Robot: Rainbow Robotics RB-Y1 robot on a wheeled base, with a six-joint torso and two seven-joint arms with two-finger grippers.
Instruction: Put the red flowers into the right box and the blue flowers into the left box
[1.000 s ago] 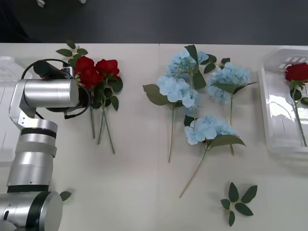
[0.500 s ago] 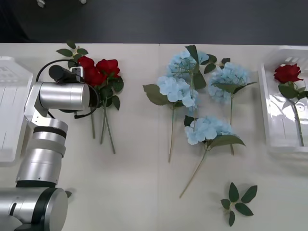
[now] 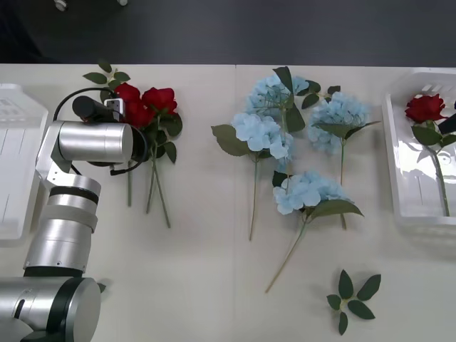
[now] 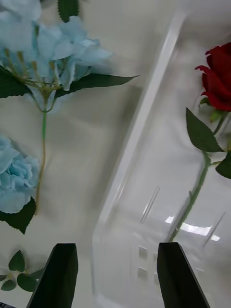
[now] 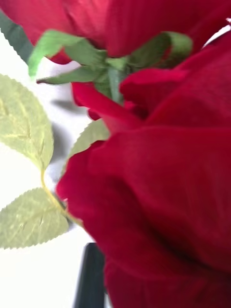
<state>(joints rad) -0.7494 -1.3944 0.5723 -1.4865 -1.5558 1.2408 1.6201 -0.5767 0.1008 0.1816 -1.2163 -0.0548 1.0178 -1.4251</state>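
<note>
While my right gripper (image 4: 113,274) is hovering partly open over the white ribbed plastic right box (image 3: 399,153) holding one deep-red rose (image 3: 425,108), I am pressing my left gripper, whose opening I cannot tell, into the clustered red roses (image 3: 142,107), risking snagging several stems together.

Red flowers (image 3: 142,107) deep red on thin green stems, dark green leaves; one more red bloom (image 3: 425,108) in the white right box (image 3: 399,178), whose wall looks glossy white up close (image 4: 139,144). Blue flowers (image 3: 292,142) pale sky blue with broad dark green leaves, loose leaf sprig (image 3: 353,299) plain dark green, left box (image 3: 14,164) white with a ribbed bottom. Table (image 3: 206,271) off-white, left arm (image 3: 89,142) brushed silver with black bands and black cable, right gripper (image 4: 115,274) fingers black, background floor dark grey.
</note>
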